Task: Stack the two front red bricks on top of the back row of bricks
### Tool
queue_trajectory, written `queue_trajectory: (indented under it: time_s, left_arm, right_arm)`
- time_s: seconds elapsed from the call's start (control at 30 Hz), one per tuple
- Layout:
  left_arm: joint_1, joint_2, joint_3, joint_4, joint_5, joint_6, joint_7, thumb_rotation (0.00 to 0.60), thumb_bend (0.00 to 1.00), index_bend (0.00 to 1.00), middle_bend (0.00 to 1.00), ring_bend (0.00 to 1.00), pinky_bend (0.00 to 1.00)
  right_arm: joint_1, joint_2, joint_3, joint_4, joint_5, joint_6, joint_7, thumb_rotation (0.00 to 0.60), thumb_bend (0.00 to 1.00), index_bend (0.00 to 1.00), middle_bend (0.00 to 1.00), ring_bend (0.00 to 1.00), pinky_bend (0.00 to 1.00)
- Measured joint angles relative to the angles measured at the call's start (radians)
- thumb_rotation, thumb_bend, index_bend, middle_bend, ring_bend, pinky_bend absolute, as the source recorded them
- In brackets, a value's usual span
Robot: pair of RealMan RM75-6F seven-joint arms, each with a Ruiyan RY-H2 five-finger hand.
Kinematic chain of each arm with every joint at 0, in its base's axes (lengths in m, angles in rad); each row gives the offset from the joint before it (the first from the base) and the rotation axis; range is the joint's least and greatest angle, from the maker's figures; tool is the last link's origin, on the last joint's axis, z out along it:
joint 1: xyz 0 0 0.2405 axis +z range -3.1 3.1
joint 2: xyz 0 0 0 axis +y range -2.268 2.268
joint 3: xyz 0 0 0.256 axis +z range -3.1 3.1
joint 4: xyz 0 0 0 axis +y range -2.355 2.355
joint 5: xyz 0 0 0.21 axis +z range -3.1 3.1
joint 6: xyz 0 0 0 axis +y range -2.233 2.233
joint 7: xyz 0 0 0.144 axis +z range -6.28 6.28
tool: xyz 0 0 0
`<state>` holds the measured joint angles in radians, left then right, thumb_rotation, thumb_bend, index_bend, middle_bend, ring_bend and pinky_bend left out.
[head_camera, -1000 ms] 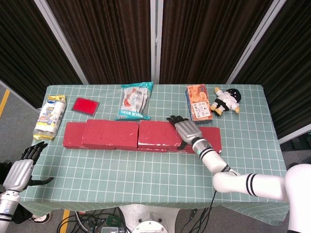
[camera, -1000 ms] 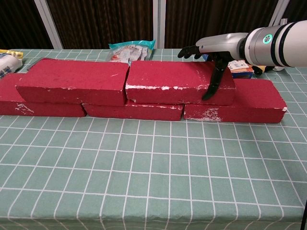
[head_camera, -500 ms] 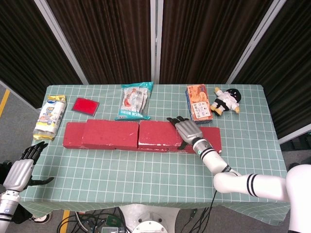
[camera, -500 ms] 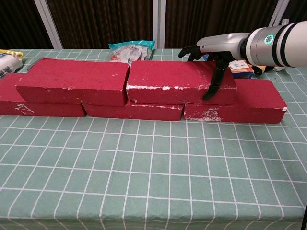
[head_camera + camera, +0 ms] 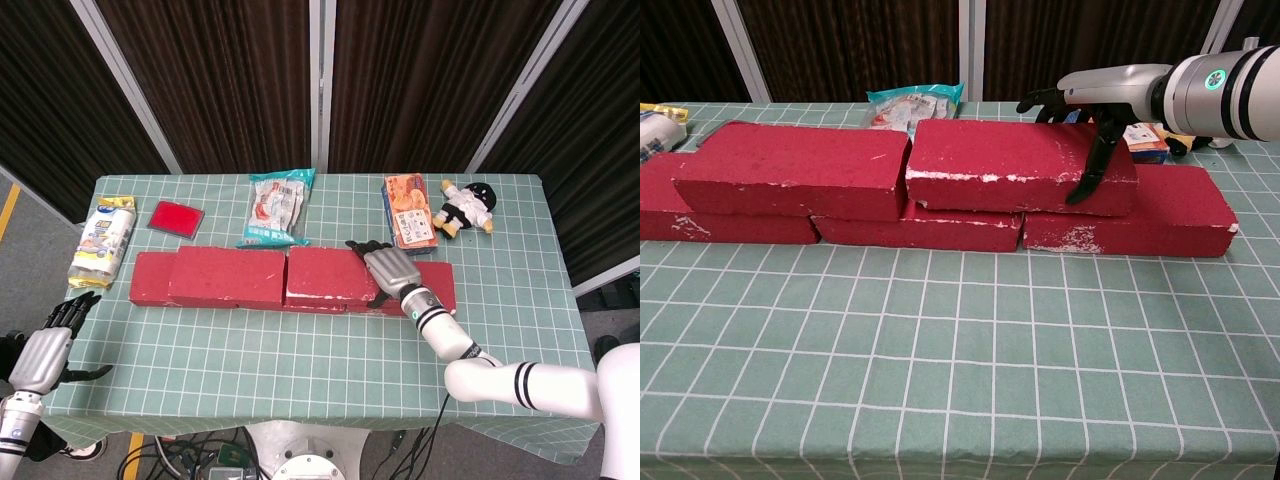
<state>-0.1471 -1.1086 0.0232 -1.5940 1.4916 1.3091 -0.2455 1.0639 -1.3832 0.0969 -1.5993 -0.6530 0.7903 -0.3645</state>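
We see two rough red rectangular bricks lying on top of a back row of red bricks on the green checked tablecloth (image 5: pixel 960 380). The upper left brick (image 5: pixel 790 170) rests flat across the left and middle bricks of the lower row (image 5: pixel 915 230). The upper right brick (image 5: pixel 1015 165) sits beside it, ends nearly touching, spanning the middle and right lower bricks. In the chest view its left end looks slightly raised off the brick below.

The right hand (image 5: pixel 1090 110) grasps the right end of the upper right brick: its fingers (image 5: pixel 1040 100) reach over the far edge and its thumb (image 5: pixel 1095 165) presses down the near face. In the head view, the same hand (image 5: pixel 390 268) covers that brick's right end.

The left hand (image 5: pixel 45 350) hangs off the table's near left corner, released, fingers spread, holding nothing.

Behind the bricks we note:
- a white and yellow packet (image 5: pixel 103 238) at far left
- a flat red square card (image 5: pixel 176 217)
- a teal and white snack bag (image 5: pixel 278 207)
- an orange printed box (image 5: pixel 408 212)
- a small plush doll in white with black hair (image 5: pixel 466 208)
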Motion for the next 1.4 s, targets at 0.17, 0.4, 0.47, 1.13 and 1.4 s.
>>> queue_trajectory:
  time_s: [0.17,0.4,0.47,1.13,1.4]
  left_arm:
    - [-0.002,-0.001,0.000,-0.003,0.000,-0.003,0.005,0.600,0.05,0.00,0.00,0.00,0.00]
    - [-0.002,-0.004,0.001,0.000,-0.002,-0.004,0.001,0.600,0.05,0.00,0.00,0.00,0.00]
    - [-0.001,-0.003,0.002,0.002,-0.002,-0.004,-0.001,0.600,0.05,0.00,0.00,0.00,0.00]
    - [0.001,-0.002,0.004,0.008,-0.002,-0.002,-0.009,0.600,0.05,0.00,0.00,0.00,0.00]
    - [0.001,-0.002,0.004,0.011,-0.002,-0.002,-0.011,0.600,0.05,0.00,0.00,0.00,0.00]
  right_arm:
    - [-0.014,0.010,0.001,-0.013,-0.028,-0.005,0.014,0.600,0.04,0.00,0.22,0.11,0.17]
    - [-0.012,0.006,0.005,-0.010,-0.022,-0.013,0.008,0.600,0.05,0.00,0.21,0.11,0.17]
    - [-0.011,0.002,0.004,-0.007,-0.016,-0.015,0.005,0.600,0.05,0.00,0.21,0.11,0.17]
    - [0.008,-0.021,0.007,0.014,0.007,-0.029,-0.015,0.600,0.05,0.00,0.21,0.11,0.17]
    - [0.013,-0.022,0.011,0.018,0.012,-0.029,-0.017,0.600,0.05,0.00,0.21,0.11,0.17]
